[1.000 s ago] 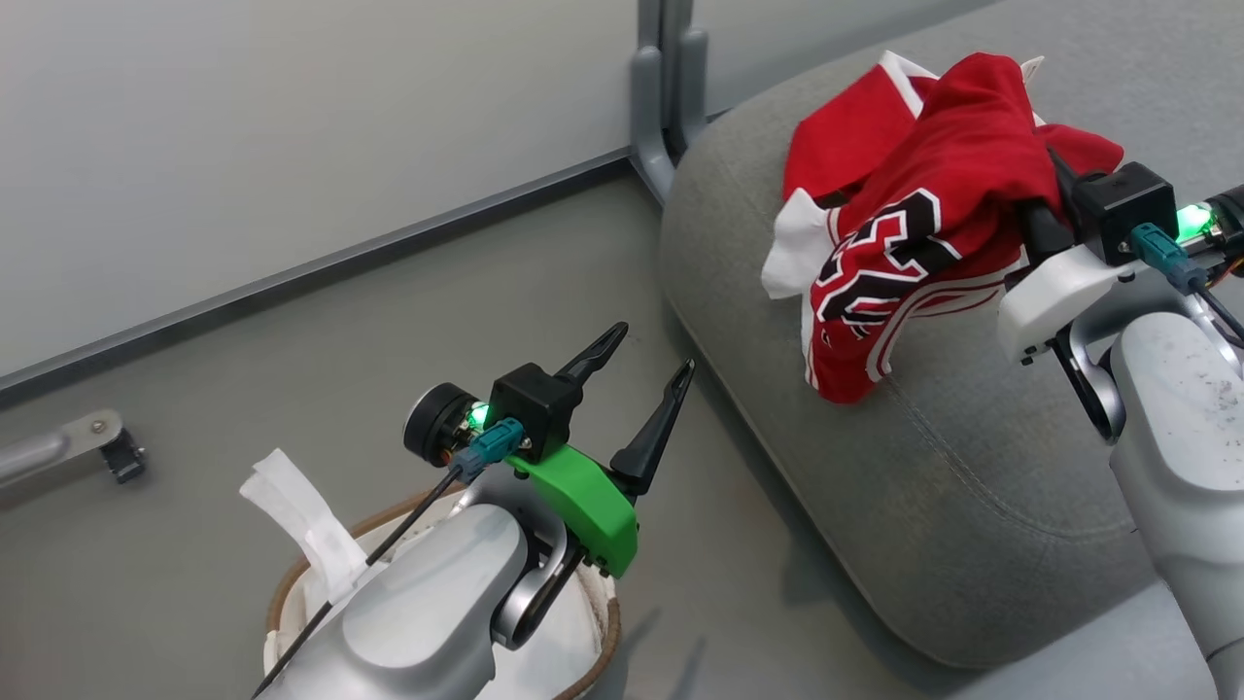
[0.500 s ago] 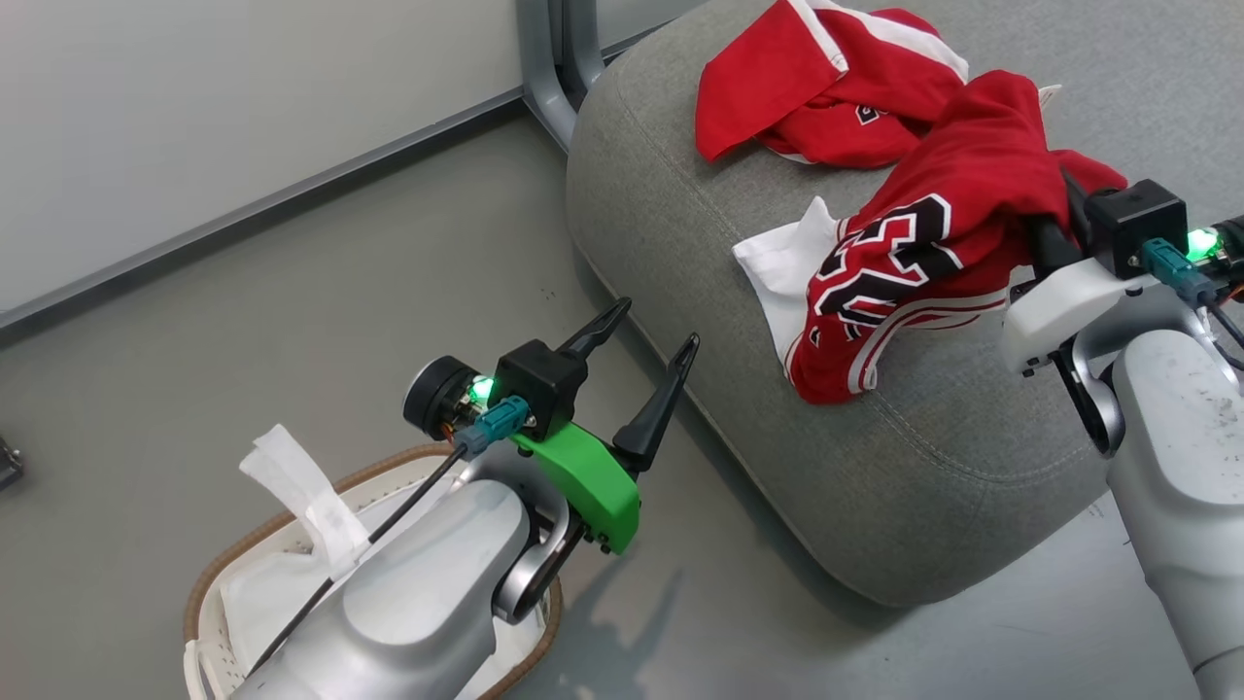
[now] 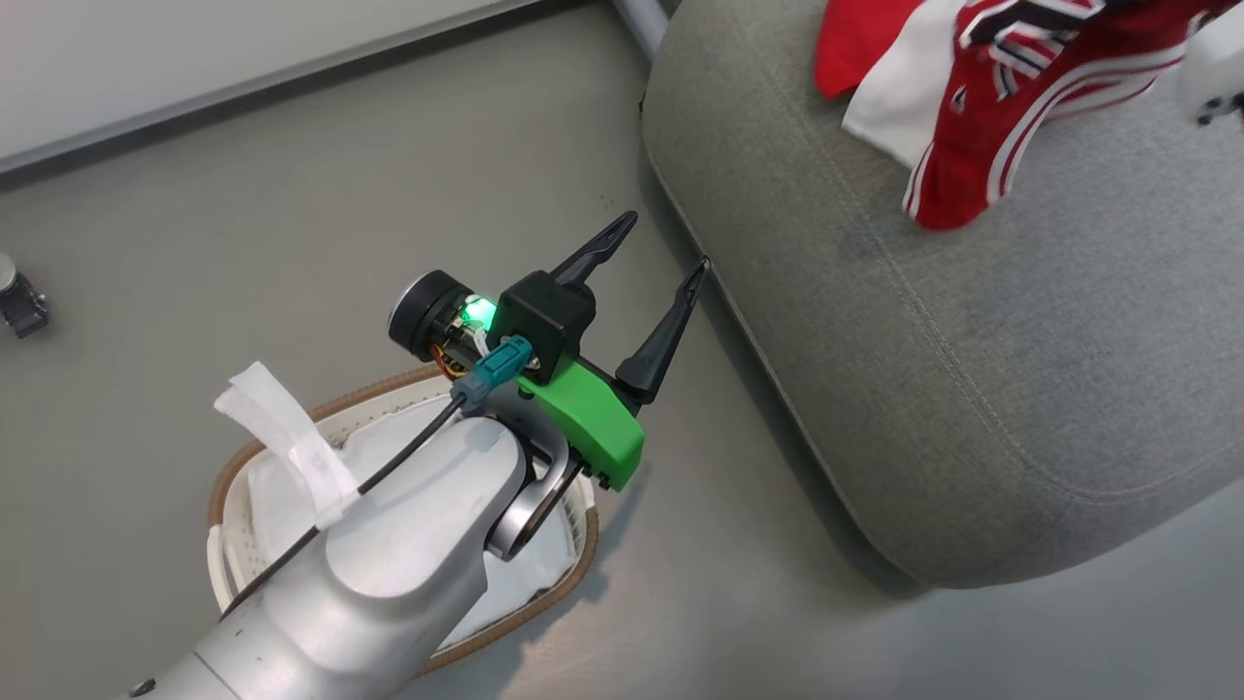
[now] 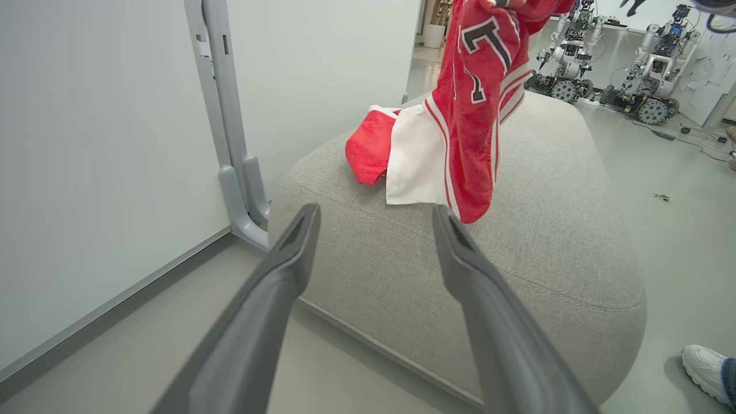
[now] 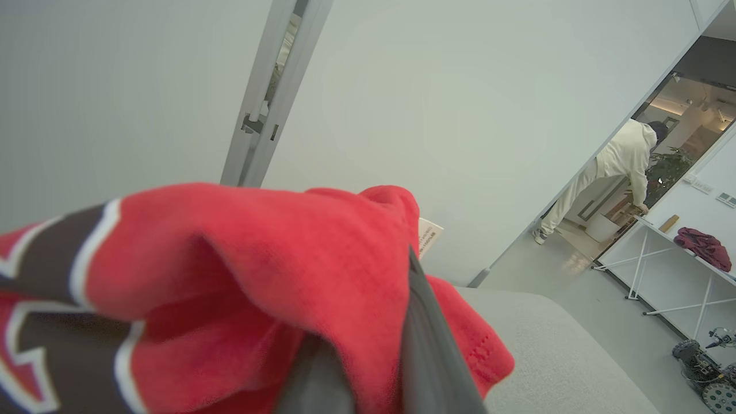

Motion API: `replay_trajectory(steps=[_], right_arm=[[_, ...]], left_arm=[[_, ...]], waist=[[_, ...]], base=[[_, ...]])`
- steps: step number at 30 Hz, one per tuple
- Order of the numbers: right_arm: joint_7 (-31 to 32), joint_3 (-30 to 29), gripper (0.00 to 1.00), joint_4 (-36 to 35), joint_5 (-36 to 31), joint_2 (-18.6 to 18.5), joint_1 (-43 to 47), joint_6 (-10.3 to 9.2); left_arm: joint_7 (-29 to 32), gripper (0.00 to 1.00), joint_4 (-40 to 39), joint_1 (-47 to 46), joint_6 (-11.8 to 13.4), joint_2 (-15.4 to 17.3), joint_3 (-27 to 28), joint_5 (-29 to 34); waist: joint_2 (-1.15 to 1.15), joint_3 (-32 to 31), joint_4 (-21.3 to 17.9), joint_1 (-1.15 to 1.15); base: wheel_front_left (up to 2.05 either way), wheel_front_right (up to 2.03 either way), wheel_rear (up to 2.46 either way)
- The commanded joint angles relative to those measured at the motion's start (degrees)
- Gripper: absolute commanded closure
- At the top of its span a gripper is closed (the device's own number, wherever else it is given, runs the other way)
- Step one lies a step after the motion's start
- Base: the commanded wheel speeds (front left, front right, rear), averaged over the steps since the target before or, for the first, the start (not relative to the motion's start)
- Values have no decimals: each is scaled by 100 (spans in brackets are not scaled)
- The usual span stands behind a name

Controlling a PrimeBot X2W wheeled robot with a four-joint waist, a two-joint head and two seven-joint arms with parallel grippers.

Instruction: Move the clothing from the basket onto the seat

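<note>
Grey upholstery takes up most of the picture: the seat [image 3: 972, 369] is the destination, so I'll place everything from it. On the floor off the seat's near-left corner sits the basket [image 3: 559, 583]. A white cloth sheet [image 3: 272, 506] lines what I can see of its inside, and the left forearm covers the rest.

At the seat's far end, one red garment [image 4: 368, 149] lies crumpled on the cushion, and I'd call that one delivered. Right against it, the jersey [image 4: 477, 115] hangs in a long drape from the right gripper [image 5: 402, 270], whose fingers are pinched tight on a bunch of its red fabric. It's held high, I reckon, so the cloth clears the seat's edge and the hem comes down first. The hem reaches the cushion top, but I can't tell whether it actually rests there.

The left gripper [image 3: 664, 243], spread wide and holding nothing, hovers just off the seat's left edge, between seat and basket. It looks parked out of the way. Letting the jersey go looks like the next call.
</note>
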Motion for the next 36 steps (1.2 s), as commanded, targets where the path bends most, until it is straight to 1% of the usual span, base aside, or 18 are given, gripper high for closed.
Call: replay_trajectory(steps=[1,6,9,12,14,17,22,28,33,34,35,36], right_arm=[[42,-61,100,45,43,-142,-238,-8],[289,-333,100,252,-68,-873,-934,-8],[385,-546,100,358,-184,-1222,-1181,-8],[459,-874,100,479,-244,-1432,-1295,-8],[484,-1243,100,657,-352,-1505,-1321,-8],[430,-1645,100,949,-531,-1402,-1152,-8],[298,-2179,100,1458,-864,-1082,-796,-8],[326,-2412,100,2043,-1106,-646,-591,-8],[378,-2485,100,2333,-1174,-546,-640,-8],[355,-2488,64,2394,-1193,-533,-681,-8],[346,-2481,41,2421,-1198,-521,-691,-8],[332,-2465,0,2445,-1201,-513,-706,-8]], left_arm=[[18,0,-63,-113,35,39,-5,45],[79,0,-306,-271,79,6,-81,166],[91,0,-370,-352,114,-13,-114,232],[114,0,-456,-457,106,-2,-151,308],[153,0,-498,-530,112,41,-183,351],[191,0,-542,-646,119,56,-226,437],[230,0,-598,-691,131,88,-276,479],[344,0,-575,-707,128,254,-316,500],[380,0,-585,-669,158,336,-310,442],[391,0,-592,-633,170,353,-311,428],[391,0,-592,-617,174,357,-313,417],[390,0,-591,-600,177,358,-314,402]], waist=[[-1,519,547,0],[-1,818,1032,0],[-1,966,1280,0],[-1,1161,1473,0],[-1,1326,1567,0],[-1,1529,1656,0],[-1,1744,1692,0],[-1,1884,1592,0],[-1,1856,1473,0],[-1,1819,1414,0],[-1,1796,1385,0],[-1,1769,1355,0]], base=[[0,0,0],[0,0,0],[0,0,0],[0,0,0],[0,0,0],[0,0,0],[0,0,0],[0,0,0],[0,0,0],[0,0,0],[0,0,0],[0,0,0]])
